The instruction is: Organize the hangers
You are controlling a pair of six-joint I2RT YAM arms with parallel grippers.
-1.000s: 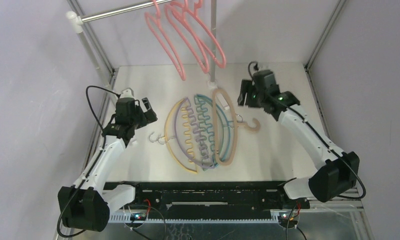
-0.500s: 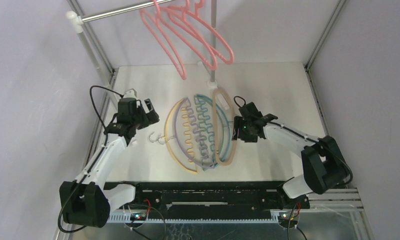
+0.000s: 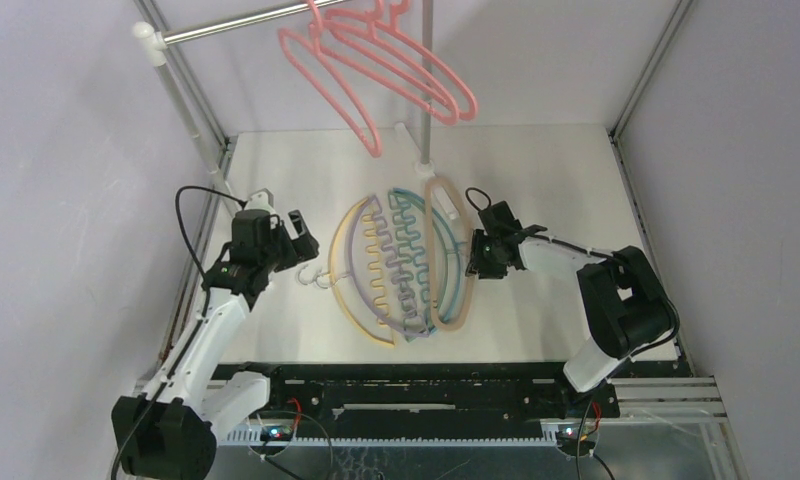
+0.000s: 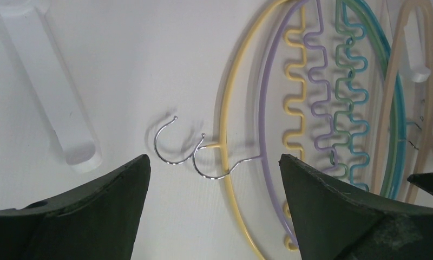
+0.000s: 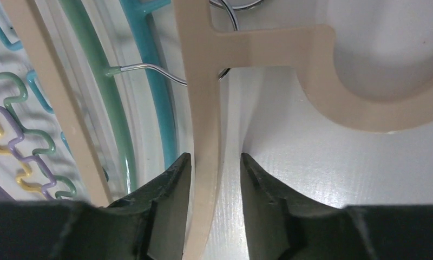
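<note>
With right hand (image 5: 214, 160) spread astride tan hanger (image 5: 202, 103), hook (image 5: 376, 116) just ahead: likely light, stiff, slick plastic, so worth pinching firmly here, near balance point.

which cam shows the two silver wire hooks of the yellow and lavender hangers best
The left wrist view: the two thin silver wire hooks lie large and unblocked, just ahead of the open left claw. The top external view shows them tiny beside that claw. The right wrist view does not show them.
</note>
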